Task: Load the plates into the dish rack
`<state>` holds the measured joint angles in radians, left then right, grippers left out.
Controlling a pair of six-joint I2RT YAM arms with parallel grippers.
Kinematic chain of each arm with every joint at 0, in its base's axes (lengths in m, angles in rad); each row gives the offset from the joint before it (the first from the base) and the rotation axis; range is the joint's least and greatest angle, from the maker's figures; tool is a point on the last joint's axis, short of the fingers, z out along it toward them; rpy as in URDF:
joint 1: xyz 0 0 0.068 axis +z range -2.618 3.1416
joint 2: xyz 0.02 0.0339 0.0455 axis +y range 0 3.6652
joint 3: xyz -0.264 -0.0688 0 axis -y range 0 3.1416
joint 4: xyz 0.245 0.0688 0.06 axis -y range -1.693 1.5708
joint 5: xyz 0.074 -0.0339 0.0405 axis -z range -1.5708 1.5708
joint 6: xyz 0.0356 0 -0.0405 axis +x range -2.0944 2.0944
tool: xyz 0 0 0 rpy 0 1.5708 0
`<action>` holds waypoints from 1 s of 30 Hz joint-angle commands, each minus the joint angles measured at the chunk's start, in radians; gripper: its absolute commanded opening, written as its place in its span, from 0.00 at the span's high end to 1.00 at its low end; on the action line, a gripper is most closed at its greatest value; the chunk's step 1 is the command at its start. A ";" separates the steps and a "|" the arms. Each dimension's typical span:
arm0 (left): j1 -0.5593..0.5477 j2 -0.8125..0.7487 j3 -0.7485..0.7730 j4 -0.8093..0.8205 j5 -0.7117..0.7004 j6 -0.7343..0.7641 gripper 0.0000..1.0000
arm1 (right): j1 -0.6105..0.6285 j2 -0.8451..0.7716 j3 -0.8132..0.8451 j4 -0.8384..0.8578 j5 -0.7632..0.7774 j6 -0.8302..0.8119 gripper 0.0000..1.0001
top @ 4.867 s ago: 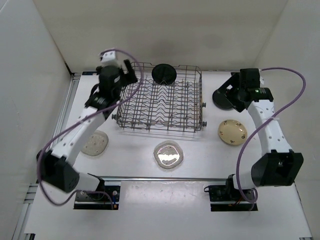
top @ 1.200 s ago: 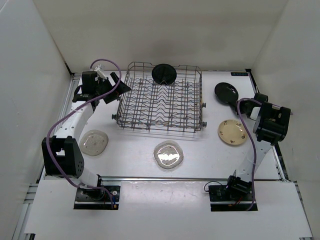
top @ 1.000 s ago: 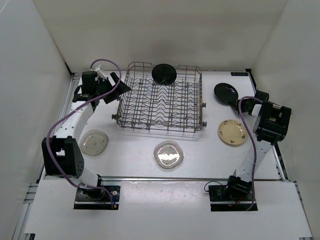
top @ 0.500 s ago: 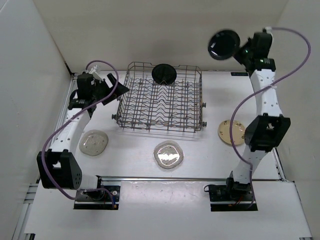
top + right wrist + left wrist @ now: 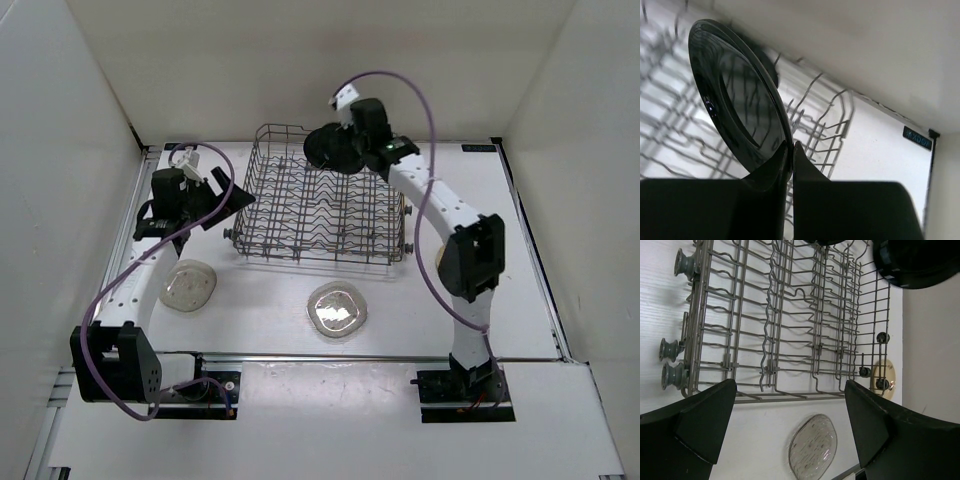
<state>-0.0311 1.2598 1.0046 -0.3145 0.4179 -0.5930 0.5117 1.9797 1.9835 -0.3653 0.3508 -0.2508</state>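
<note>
Right end effector (image 5: 791,145): clenched on the rim of a black plate (image 5: 735,110), high over the far edge of the rack (image 5: 320,210).
Black plate: held on edge and tilted. It sticks out past the fingertips, above the rack's far rail. I cannot tell whether it touches the wires.
Second plate (image 5: 768,64): also black, standing at the rack's far side just beyond the held one. I cannot tell whether the two touch.
Left end effector (image 5: 790,385): released, jaws spread wide with nothing between them. It is off the rack's left side and faces across it.
Rack: on the bench (image 5: 270,300), straight ahead of the left end effector and beneath the right one. Its tines hold only the second plate.
Left clear plate (image 5: 188,285): flat on the bench, near the left end effector on its base side and apart from the rack.
Middle clear plate (image 5: 337,308): flat on the bench, just off the rack's near side and well apart from both end effectors.
Cream plate (image 5: 886,371): flat on the bench beyond the rack's right end, seen from the left wrist, far across from the left end effector.
</note>
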 commanded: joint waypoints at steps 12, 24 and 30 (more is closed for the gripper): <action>0.042 -0.016 -0.020 0.003 0.024 0.030 0.00 | 0.027 0.050 0.011 0.127 -0.122 -0.478 1.00; 0.091 0.058 0.008 0.003 0.085 0.059 0.00 | 0.036 0.136 0.037 0.178 -0.254 -0.659 1.00; 0.091 0.076 0.008 0.003 0.107 0.059 0.00 | 0.036 0.177 0.046 0.222 -0.263 -0.659 1.00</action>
<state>0.0570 1.3415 0.9913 -0.3145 0.4862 -0.5491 0.5465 2.1521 1.9804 -0.2379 0.1131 -0.8787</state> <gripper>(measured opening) 1.000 0.016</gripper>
